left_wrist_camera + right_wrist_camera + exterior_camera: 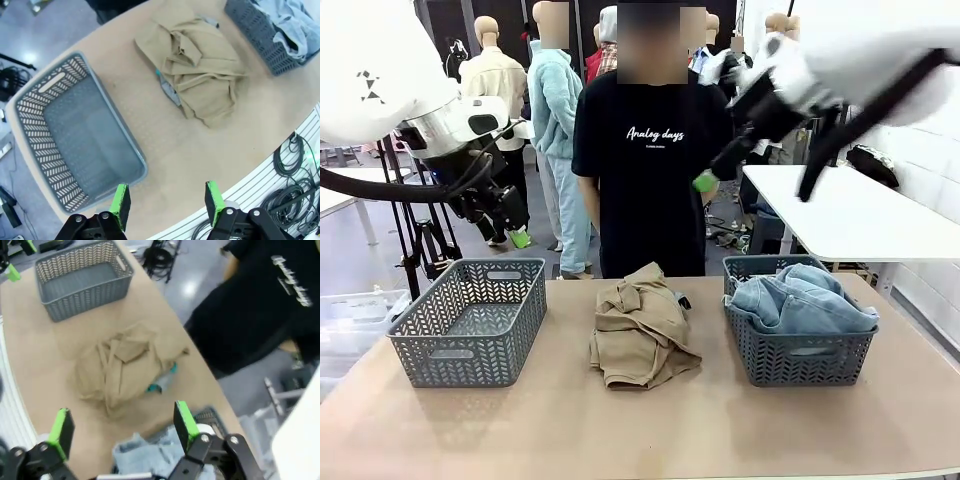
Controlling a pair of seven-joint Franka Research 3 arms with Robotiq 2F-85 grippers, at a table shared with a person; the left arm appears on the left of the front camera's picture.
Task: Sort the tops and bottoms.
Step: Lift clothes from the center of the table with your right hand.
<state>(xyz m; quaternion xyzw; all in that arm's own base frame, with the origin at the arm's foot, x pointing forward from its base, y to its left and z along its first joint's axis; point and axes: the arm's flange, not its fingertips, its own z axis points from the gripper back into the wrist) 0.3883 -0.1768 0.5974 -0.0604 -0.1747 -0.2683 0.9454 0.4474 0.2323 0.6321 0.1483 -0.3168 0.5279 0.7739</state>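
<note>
Aloft, left claw (pixel 166 192) and right claw (pixel 121 412) gape wide, empty, touching nothing.

A tan top (pixel 642 325) lies crumpled in the middle of the worktop (pixel 620 430). To the left of it, a little apart, stands a dark grey lattice basket (pixel 470 335). To the right of it stands a second basket (pixel 798 360), and light blue jeans (pixel 800 300) are heaped in this one above its rim. Behind the tan top stands a person (pixel 650 160) in a black T-shirt. The left tool (pixel 512 225) hangs high up to the left of the top, the right tool (pixel 712 170) high up to the right of it.
</note>
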